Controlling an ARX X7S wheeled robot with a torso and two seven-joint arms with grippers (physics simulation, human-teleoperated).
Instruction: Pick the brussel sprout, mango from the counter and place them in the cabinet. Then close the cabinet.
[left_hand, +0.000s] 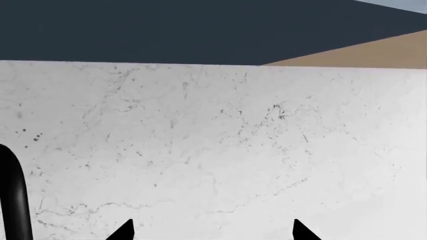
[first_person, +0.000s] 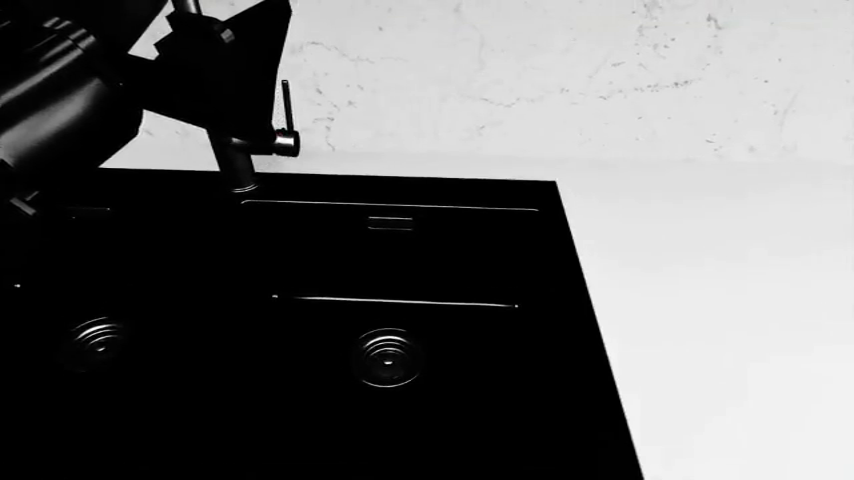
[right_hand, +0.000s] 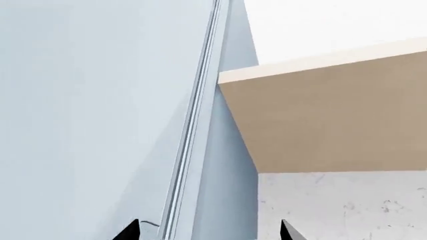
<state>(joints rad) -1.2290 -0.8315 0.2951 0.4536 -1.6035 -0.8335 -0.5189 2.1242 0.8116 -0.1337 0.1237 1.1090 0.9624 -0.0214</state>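
Neither the brussel sprout nor the mango shows in any view. The white counter (first_person: 721, 320) runs to the right of the black double-basin sink (first_person: 441, 250). My left gripper (left_hand: 212, 231) is open and empty; its two black tips face the marbled wall (left_hand: 213, 150). In the head view my left arm (first_person: 67, 100) is a dark shape raised at the upper left. My right gripper (right_hand: 210, 231) is also open and empty. It points up at the cabinet's pale blue door (right_hand: 87, 100) and a tan cabinet panel (right_hand: 333, 115).
A dark faucet (first_person: 240, 150) stands behind the sink near my left arm. A black curved bar (left_hand: 13, 195) shows at the edge of the left wrist view. Above the wall there hang a dark panel (left_hand: 167, 30) and a tan panel (left_hand: 373, 50).
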